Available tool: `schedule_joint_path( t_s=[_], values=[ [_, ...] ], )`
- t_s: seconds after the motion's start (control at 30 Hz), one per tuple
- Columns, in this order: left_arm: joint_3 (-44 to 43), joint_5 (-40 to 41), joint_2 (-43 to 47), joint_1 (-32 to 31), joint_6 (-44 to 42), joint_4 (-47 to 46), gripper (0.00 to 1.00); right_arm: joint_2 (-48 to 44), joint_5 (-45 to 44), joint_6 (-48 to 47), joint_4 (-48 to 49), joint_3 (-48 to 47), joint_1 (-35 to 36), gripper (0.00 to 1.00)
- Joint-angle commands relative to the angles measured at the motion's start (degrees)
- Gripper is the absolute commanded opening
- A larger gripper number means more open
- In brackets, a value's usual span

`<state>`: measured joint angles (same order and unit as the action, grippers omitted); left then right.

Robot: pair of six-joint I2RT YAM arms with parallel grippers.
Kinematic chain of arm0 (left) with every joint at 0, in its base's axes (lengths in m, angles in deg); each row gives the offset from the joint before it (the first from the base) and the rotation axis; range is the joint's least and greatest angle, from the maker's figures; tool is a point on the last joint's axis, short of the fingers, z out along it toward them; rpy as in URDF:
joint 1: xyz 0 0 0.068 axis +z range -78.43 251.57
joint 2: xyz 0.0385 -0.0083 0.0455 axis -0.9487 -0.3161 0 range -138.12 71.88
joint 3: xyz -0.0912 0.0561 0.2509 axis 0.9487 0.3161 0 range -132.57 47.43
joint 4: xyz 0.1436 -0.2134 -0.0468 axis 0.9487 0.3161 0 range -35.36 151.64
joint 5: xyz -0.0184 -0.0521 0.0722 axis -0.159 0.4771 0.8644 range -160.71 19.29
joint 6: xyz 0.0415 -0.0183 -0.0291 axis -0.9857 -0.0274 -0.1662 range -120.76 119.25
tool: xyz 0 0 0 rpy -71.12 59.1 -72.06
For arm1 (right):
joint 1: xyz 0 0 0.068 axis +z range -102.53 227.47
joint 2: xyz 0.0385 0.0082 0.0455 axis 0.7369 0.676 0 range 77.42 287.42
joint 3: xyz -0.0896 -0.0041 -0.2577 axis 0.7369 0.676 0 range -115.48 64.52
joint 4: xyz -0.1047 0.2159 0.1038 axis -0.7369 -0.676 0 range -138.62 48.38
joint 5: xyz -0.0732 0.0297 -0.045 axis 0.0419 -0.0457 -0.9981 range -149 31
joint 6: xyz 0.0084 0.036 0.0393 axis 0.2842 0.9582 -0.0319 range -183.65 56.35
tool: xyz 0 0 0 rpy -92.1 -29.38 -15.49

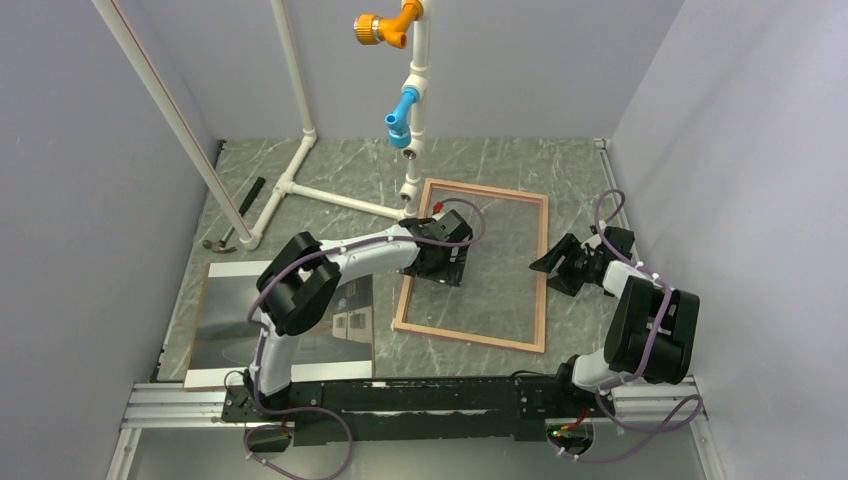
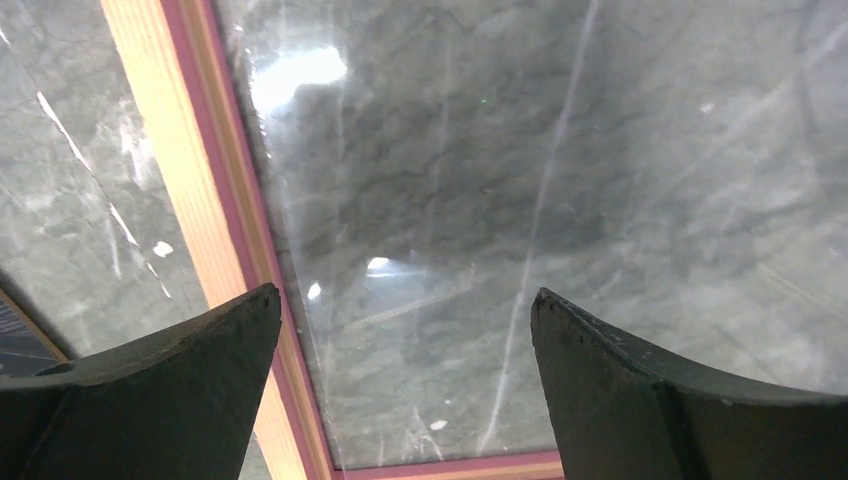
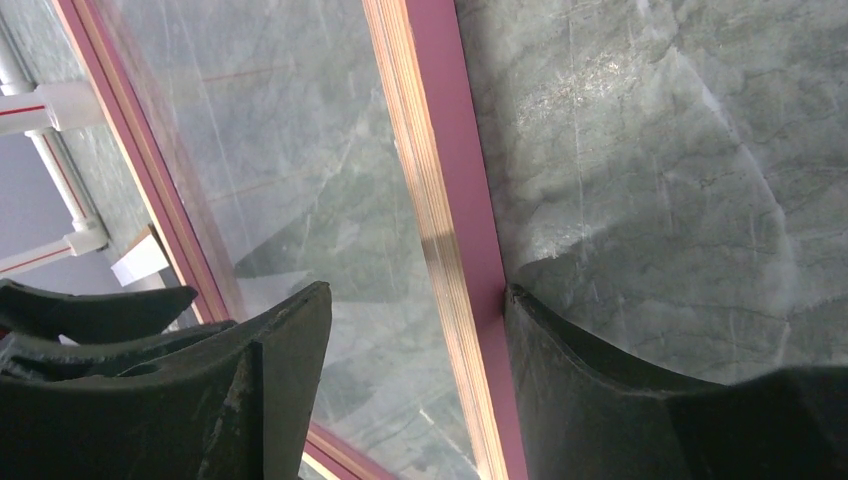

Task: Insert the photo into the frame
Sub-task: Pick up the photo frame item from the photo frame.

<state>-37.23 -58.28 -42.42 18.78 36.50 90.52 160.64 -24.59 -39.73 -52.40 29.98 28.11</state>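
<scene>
The frame (image 1: 470, 337) lies flat on the marble table at centre, tan wood up, with the clear pane (image 1: 505, 250) showing the table through it. The photo (image 1: 300, 325) lies flat at the near left, partly hidden by my left arm. My left gripper (image 1: 437, 262) is open and empty above the pane near the frame's left rail (image 2: 190, 170); in its wrist view the gripper (image 2: 405, 310) shows glass and part of the rail between its jaws. My right gripper (image 1: 548, 262) is open and straddles the frame's right rail (image 3: 440, 150); in its wrist view the gripper (image 3: 418, 295) has one finger (image 3: 600, 390) against the rail's outer side.
A white pipe stand (image 1: 300, 190) with orange and blue fittings rises at the back, just behind the frame's far left corner. A hammer (image 1: 235, 225) lies at the far left. Grey walls close in on both sides. A thin brown edge (image 1: 203, 300) runs along the photo's left side.
</scene>
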Motion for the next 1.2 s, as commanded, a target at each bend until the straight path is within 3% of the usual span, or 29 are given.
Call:
schedule_joint_path(
  t_s=[0.0, 0.2, 0.4, 0.67, 0.97, 1.17],
  values=[
    [-4.8, 1.9, -4.1, 1.6, 1.3, 7.4, 0.98, -1.7, -0.3, -1.0, -2.8, -1.1, 0.6, 0.66],
    [-9.1, 2.8, -8.2, 2.0, 2.3, 12.4, 0.99, -2.0, -0.8, -1.2, -3.2, -0.8, 0.6, 0.67],
    [-14.2, -3.0, -14.6, 1.9, 0.6, 15.7, 0.99, -1.7, -0.2, -1.0, -3.0, -0.3, 0.6, 0.68],
    [-9.4, -11.6, -13.4, 2.0, 0.4, 9.0, 0.99, -1.9, 1.9, -1.1, -3.0, 0.1, 0.6, 0.69],
    [-2.1, -8.3, -6.2, 1.3, 2.3, 2.8, 0.98, -1.8, 2.5, -1.2, -2.9, 0.6, 0.6, 0.69],
    [-1.7, -8.4, -5.2, 0.4, 2.4, 1.7, 0.98, -1.4, 2.7, -1.4, -3.0, 0.4, 0.6, 0.7]
  ],
)
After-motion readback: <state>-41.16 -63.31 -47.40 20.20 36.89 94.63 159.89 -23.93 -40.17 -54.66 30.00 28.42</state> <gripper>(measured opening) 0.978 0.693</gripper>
